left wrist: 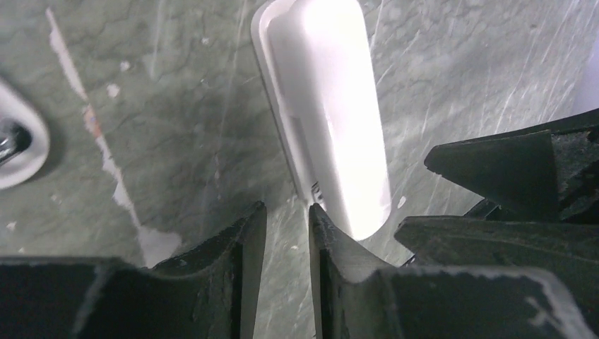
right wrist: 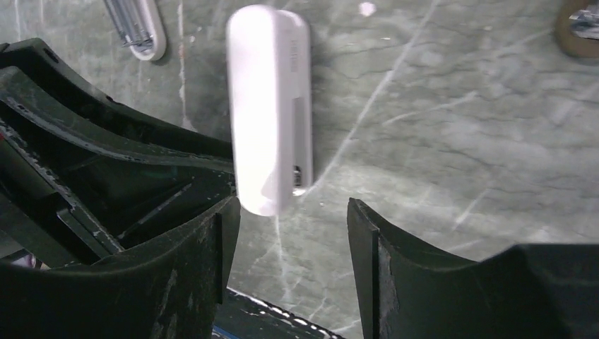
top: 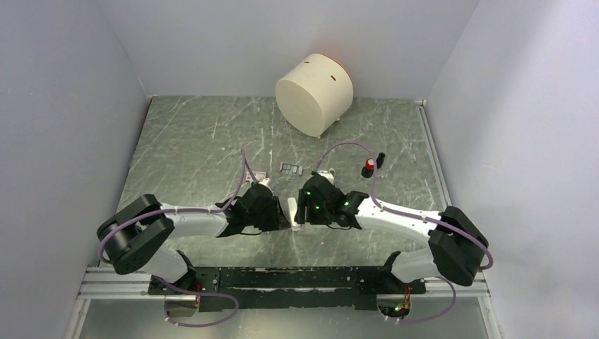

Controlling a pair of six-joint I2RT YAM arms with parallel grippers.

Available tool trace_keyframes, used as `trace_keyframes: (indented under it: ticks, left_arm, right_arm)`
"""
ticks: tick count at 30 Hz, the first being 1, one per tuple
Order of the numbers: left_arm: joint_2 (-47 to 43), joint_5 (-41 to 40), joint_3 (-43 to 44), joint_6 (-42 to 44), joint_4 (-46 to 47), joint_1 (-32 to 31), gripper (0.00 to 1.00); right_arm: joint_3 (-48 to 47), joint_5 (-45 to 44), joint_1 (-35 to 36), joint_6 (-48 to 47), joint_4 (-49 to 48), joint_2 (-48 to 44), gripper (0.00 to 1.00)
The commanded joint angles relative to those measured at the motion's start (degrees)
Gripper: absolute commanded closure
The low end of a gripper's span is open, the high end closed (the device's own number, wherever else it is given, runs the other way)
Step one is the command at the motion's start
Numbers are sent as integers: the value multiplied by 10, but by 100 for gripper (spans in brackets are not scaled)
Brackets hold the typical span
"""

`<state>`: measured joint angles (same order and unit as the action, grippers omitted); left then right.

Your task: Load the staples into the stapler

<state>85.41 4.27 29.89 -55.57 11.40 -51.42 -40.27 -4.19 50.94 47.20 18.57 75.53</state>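
Observation:
The white stapler point(top: 292, 212) lies flat on the table between my two grippers; it shows lengthwise in the left wrist view point(left wrist: 328, 113) and slightly blurred in the right wrist view point(right wrist: 270, 106). My left gripper point(left wrist: 287, 212) is open by a narrow gap with only table between its fingers, and its right finger sits just beside the stapler's near end. My right gripper point(right wrist: 293, 212) stands open wider, empty, its left finger close under the stapler's near end. The staples point(top: 290, 169) lie as small dark strips farther back on the table, apart from both grippers.
A large cream cylinder point(top: 314, 92) stands at the back. A small red-and-black item point(top: 370, 167) sits to the right. A white oval piece with metal inside point(right wrist: 138, 28) lies near the left arm, also at the left edge point(left wrist: 18, 145). Grey walls enclose the table.

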Motion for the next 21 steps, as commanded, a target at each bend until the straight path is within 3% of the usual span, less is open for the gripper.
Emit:
trace_keyframes:
  ticks: [1,11,17,21]
  left_arm:
    - [-35,-25,-21,14,-49,1,65]
    - [-128,-78,-51,18,-87,2,62]
    - [-179,-98,-56,28,-112,3,44]
    - [-216,-104,-83,16,-105,3,35]
  right_arm:
    - [-36,-49,41,11,-1,33,39]
    - [-127,-173,121,14,76,150,40]
    - [-168,-269,163,73,159,203,54]
    - [-166,-283,180,94,172,203,56]
